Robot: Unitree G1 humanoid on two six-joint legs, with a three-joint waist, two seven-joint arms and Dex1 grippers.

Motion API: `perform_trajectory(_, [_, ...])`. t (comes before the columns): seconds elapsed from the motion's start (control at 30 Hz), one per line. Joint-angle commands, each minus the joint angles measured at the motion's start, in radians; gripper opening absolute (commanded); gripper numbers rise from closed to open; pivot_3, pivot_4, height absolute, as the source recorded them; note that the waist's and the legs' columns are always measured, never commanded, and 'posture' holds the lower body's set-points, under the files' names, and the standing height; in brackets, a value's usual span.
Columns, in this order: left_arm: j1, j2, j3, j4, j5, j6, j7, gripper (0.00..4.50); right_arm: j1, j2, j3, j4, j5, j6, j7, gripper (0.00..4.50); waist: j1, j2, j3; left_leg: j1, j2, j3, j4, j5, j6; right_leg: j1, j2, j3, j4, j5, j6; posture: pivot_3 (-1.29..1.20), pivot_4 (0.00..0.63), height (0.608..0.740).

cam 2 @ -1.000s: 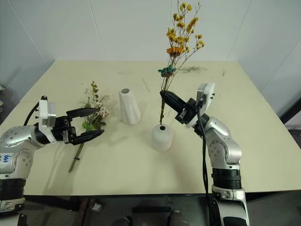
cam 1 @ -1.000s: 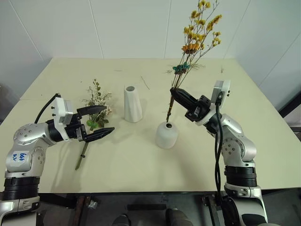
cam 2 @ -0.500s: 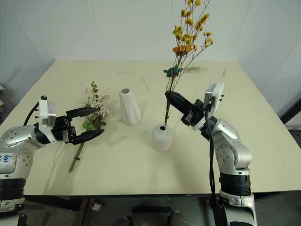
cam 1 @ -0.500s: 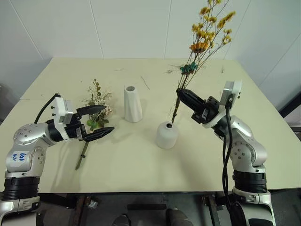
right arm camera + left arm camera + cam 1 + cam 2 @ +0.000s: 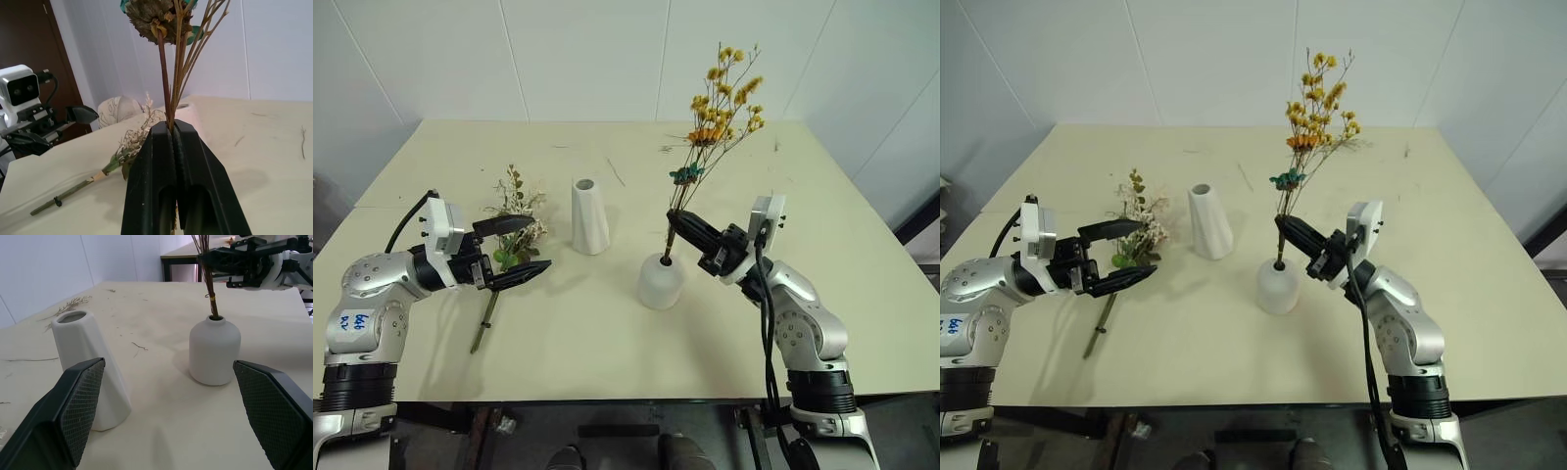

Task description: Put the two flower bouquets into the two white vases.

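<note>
Yellow bouquet [image 5: 720,98] stems sit in the round vase [image 5: 661,280], right end effector [image 5: 680,221] clamped on them; centre-left, the bushy bouquet [image 5: 514,230] lies beside the wide-apart left end effector [image 5: 527,247], tall vase [image 5: 589,215] empty.

A plain test room or lab, not a home; bare white panelled walls [image 5: 587,59] close in a single pale cream worktop [image 5: 607,323] set in a corner; a dark door [image 5: 24,58] shows in the right wrist view; another black-legged table [image 5: 168,264] stands behind in the left wrist view.
</note>
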Motion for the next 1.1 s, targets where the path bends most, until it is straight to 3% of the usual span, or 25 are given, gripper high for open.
perform_trajectory(0.03, [-0.02,0.013,0.014,-0.014,0.003,-0.012,-0.002,4.5,0.006,0.005,-0.003,-0.009,-0.008,-0.047,0.004,0.03,0.001,0.0,0.0,0.0,0.0,0.0,0.0,0.0,0.0,0.0,0.0,0.0,0.0,0.0,0.0,0.0,0.15,0.74])
perform_trajectory(0.43, [-0.017,0.019,0.023,-0.01,0.004,-0.018,0.0,4.5,0.093,0.007,0.062,-0.022,-0.126,-0.224,0.028,0.03,0.001,0.0,0.0,0.0,0.0,0.0,-0.001,0.0,0.0,0.0,0.0,0.0,-0.001,0.0,0.0,0.0,0.15,0.74])
perform_trajectory(0.57, [-0.013,0.022,0.029,-0.008,0.003,-0.019,0.002,4.5,0.103,0.005,0.067,-0.022,-0.143,-0.263,0.019,0.94,0.0,0.0,0.0,0.0,0.0,0.0,-0.001,0.0,0.0,0.0,0.0,0.0,-0.001,0.0,0.0,0.0,0.15,0.74])
perform_trajectory(0.9, [0.048,0.107,0.049,0.02,0.082,0.008,0.069,4.5,0.117,-0.186,-0.014,-0.051,-0.094,-0.257,0.134,4.28,0.001,0.0,0.0,-0.001,0.0,0.0,-0.001,0.0,0.0,0.0,0.0,0.0,-0.003,0.0,0.0,0.0,0.15,0.74])
perform_trajectory(0.93, [0.049,0.133,0.044,0.035,0.107,0.044,0.097,4.5,0.112,-0.224,-0.027,-0.037,-0.086,-0.242,0.164,4.47,0.001,0.0,0.0,0.0,0.0,0.0,-0.001,0.0,0.0,0.0,0.0,0.0,-0.003,0.0,0.0,0.0,0.15,0.74])
perform_trajectory(1.1, [0.058,0.255,-0.022,0.09,0.223,0.269,0.195,4.5,0.083,-0.399,-0.082,0.013,-0.046,-0.193,0.288,4.47,0.001,0.0,0.0,0.0,0.0,0.001,-0.001,-0.001,0.001,0.0,0.0,0.0,-0.004,0.0,-0.001,0.0,0.15,0.74])
